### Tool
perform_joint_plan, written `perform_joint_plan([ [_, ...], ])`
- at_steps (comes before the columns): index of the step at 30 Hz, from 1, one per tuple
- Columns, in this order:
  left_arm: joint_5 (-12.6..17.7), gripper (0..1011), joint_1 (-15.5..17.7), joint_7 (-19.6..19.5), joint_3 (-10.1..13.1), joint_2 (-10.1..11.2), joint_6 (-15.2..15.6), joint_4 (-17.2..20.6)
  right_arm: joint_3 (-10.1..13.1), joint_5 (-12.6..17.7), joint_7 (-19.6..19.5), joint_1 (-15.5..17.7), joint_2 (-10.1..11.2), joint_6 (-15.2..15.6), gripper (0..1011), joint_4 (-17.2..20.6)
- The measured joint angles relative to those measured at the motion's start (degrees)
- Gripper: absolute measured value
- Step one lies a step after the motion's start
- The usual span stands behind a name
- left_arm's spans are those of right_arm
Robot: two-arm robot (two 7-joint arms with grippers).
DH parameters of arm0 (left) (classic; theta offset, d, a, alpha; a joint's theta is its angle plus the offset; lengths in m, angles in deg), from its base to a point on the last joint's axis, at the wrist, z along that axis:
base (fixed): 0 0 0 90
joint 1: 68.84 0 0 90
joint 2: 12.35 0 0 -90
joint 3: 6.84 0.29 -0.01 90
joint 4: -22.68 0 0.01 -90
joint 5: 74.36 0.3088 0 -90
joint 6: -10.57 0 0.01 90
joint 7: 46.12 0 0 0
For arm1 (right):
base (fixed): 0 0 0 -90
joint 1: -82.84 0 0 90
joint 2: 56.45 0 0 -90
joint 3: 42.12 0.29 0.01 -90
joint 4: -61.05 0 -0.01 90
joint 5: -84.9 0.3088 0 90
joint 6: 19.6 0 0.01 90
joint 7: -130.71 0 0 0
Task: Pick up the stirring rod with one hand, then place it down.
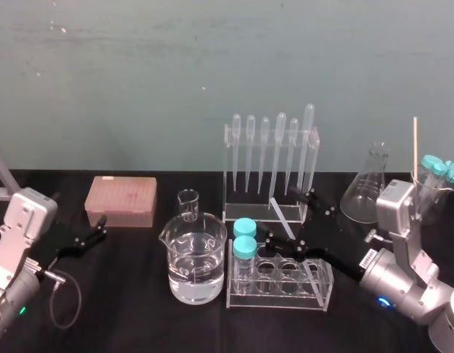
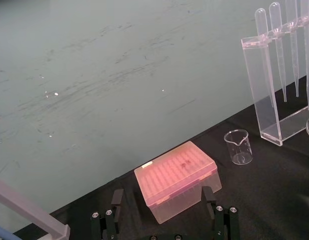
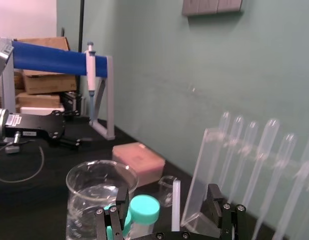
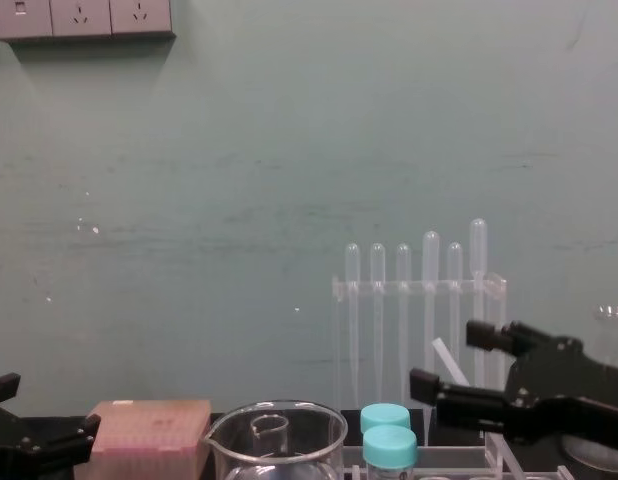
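Observation:
The stirring rod (image 1: 289, 228) is a thin translucent-white stick leaning at a slant, its lower end in the clear test tube rack (image 1: 322, 300). My right gripper (image 1: 289, 219) reaches in from the right, open, one black finger on each side of the rod's upper part. In the right wrist view the rod (image 3: 175, 205) stands upright in the gap of the gripper (image 3: 167, 221), touching neither finger. The chest view shows the rod (image 4: 446, 360) crossing between the fingers of the right gripper (image 4: 444, 368). My left gripper (image 1: 95, 232) rests at the left, open, before the pink tip box (image 1: 121, 200).
A beaker of water (image 1: 195, 259) and two teal-capped tubes (image 1: 244, 239) stand just left of the rod. A pipette stand (image 1: 271, 165) is behind it, with a small beaker (image 1: 188, 204). At the right are a conical flask (image 1: 368, 187) and a container with a wooden stick (image 1: 416, 151).

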Motion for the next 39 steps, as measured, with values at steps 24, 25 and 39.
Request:
perform_joint_plan([
  [24, 0.0, 1000, 0.0, 0.0, 0.0, 0.0, 0.0, 0.0, 0.9, 4.6, 5.2, -2.4, -3.2, 7.5, 1003, -6.3],
  [25, 0.0, 1000, 0.0, 0.0, 0.0, 0.0, 0.0, 0.0, 0.9, 4.6, 5.2, -2.4, -3.2, 7.5, 1003, -6.3],
  [39, 0.0, 1000, 0.0, 0.0, 0.0, 0.0, 0.0, 0.0, 0.9, 4.5, 5.1, -2.3, -3.1, 7.3, 889, -6.1],
])
